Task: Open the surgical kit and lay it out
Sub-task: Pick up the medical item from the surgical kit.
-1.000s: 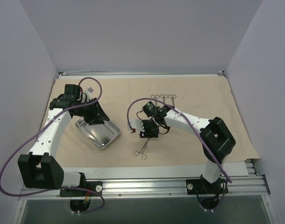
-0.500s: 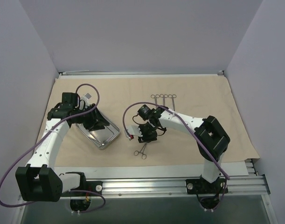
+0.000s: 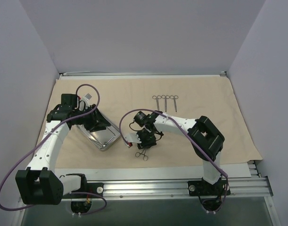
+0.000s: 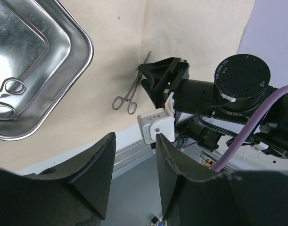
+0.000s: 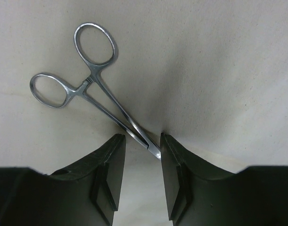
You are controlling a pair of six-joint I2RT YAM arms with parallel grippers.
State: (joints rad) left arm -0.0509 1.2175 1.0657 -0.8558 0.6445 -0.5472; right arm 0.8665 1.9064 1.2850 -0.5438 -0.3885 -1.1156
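The beige cloth wrap (image 3: 219, 122) lies spread flat. On its left stands the steel tray (image 3: 106, 137), with my left gripper (image 3: 97, 125) open and empty above its far-left part. In the left wrist view the tray (image 4: 49, 56) holds a ring-handled instrument (image 4: 7, 96). A loose instrument (image 3: 143, 154) lies on the cloth near the front. My right gripper (image 5: 143, 150) is down over it, open, jaws standing either side of the instrument's (image 5: 94, 92) tip, which nearly touches the right finger. Several more instruments (image 3: 165, 100) lie in a row further back.
A metal rail (image 3: 148, 186) runs along the near edge past the cloth's front border. Pale walls close in the left, back and right. A purple cable (image 3: 87, 89) loops above the left arm.
My right gripper has dropped toward the front onto the loose instrument's tip and its jaws have narrowed. The left arm has shifted slightly over the tray.
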